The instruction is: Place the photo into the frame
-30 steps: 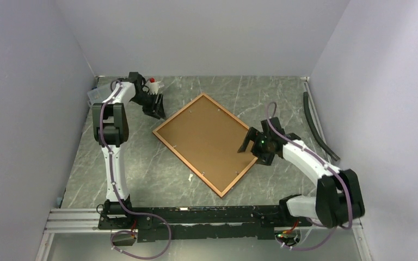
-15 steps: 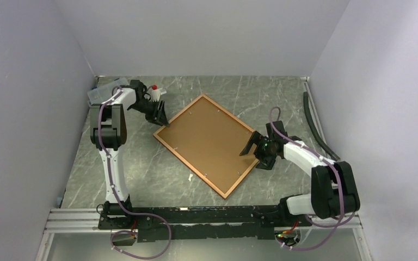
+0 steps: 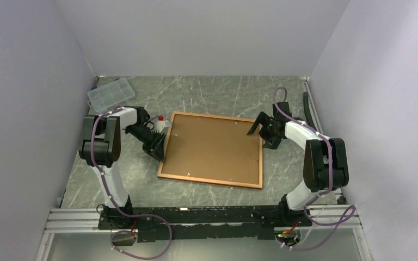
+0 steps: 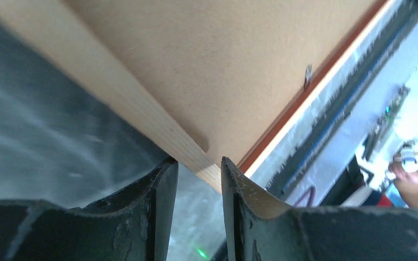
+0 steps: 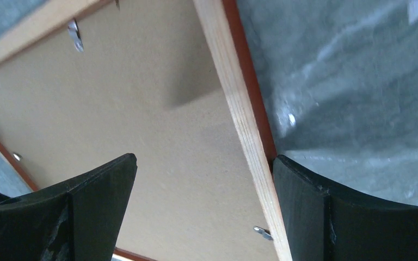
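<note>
The frame [image 3: 212,181] lies back up on the table, its brown backing board [image 3: 215,149] filling it. The photo is out of view. My left gripper [image 3: 160,152] is at the frame's left side. In the left wrist view, the tan rail [image 4: 141,125] runs down to a corner that shows in the narrow gap of the gripper [image 4: 198,163]; the jaws stand partly open and I cannot tell if they touch it. My right gripper [image 3: 261,126] is wide open at the far right corner. It straddles the right rail [image 5: 239,119], one finger [image 5: 305,190] against the red outer edge.
A clear plastic compartment box [image 3: 110,92] sits at the far left. A white piece with a red tip is part of the left gripper's wrist. A black strip [image 3: 318,128] lies along the right wall. Small metal tabs [image 5: 76,35] line the frame's back.
The frame has turned from a diamond to nearly square with the table. My left gripper came nearer along its left side and narrowed. The right gripper moved to the far right corner.
</note>
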Motion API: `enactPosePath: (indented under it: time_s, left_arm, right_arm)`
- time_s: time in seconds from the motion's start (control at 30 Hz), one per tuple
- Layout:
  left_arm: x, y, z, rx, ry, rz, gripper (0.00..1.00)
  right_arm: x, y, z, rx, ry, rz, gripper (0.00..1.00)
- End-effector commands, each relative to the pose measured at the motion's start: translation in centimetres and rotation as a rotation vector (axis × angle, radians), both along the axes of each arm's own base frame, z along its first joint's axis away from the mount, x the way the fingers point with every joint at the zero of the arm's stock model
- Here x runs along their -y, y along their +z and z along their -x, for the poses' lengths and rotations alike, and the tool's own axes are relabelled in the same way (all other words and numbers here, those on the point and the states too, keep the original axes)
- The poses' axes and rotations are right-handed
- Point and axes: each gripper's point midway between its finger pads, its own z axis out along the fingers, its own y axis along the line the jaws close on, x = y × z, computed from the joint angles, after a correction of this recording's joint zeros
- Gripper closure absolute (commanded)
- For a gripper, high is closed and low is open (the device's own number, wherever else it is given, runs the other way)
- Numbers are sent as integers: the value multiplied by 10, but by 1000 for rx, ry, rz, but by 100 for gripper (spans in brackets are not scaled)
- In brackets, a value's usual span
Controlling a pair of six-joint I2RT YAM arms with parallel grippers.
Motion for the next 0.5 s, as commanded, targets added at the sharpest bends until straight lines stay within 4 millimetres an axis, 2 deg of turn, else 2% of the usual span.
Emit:
enactPosePath:
  time_s: [0.0, 0.1, 0.17, 0.23, 0.33, 0.4, 0.47]
  left_arm:
    - [3, 26, 34, 2, -110, 29, 59]
    - [1, 35, 24, 25, -77, 20, 59]
    - [-3, 36, 5, 50, -27, 5, 58]
    - [-6, 37, -18, 77, 32, 13, 58]
    - [-9, 32, -51, 89, 137, 22, 58]
    - [-8, 25, -67, 82, 180, 33, 58]
    - [-2, 19, -75, 54, 201, 65, 59]
  right_arm:
    - [1, 28, -42, 112, 2, -4, 0]
    - [9, 46, -57, 150, -26, 38, 0]
    - [14, 61, -62, 180, -56, 64, 0]
    - [9, 77, -64, 228, -69, 49, 0]
    - [-25, 93, -61, 270, -22, -7, 0]
    - [-63, 100, -56, 286, 42, -45, 0]
    - [-109, 104, -48, 289, 105, -102, 0]
